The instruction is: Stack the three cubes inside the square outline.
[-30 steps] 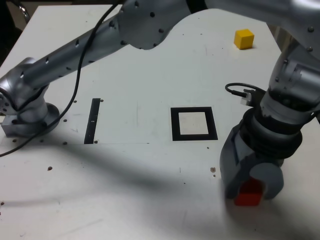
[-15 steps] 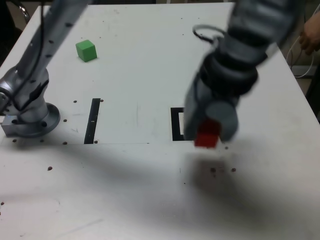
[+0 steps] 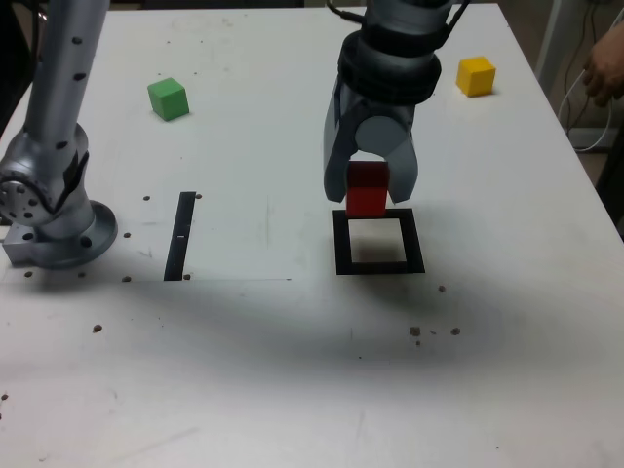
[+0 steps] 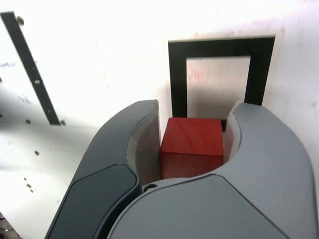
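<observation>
One hand (image 3: 370, 183) grips one glossy red cube (image 3: 367, 189). One green cube (image 3: 169, 99) and one yellow cube (image 3: 476, 76) rest on the counter (image 3: 253, 370).

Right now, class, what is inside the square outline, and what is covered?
Inside the outline, only its pale centre shows, with no cube on it. The red cube, held in the jaws, covers part of the black border in both views.
</observation>
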Action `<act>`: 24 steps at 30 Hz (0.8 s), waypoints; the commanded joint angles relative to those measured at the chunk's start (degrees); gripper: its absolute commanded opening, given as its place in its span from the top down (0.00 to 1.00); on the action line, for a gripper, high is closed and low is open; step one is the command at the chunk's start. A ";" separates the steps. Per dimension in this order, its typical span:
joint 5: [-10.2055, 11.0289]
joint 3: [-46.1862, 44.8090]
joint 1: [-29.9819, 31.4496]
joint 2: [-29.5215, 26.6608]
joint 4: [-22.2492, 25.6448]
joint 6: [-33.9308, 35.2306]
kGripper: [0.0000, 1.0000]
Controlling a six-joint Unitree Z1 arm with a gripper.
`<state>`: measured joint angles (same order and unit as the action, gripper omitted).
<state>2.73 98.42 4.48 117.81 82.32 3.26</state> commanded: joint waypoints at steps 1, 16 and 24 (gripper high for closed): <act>-0.27 -0.70 -0.90 -0.07 -1.08 -0.79 0.71; -3.40 -4.03 -4.48 3.23 -6.83 -3.94 0.71; -5.09 -5.15 -4.48 5.08 -9.15 -4.23 0.71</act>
<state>-2.19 93.73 0.04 122.41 73.61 -0.87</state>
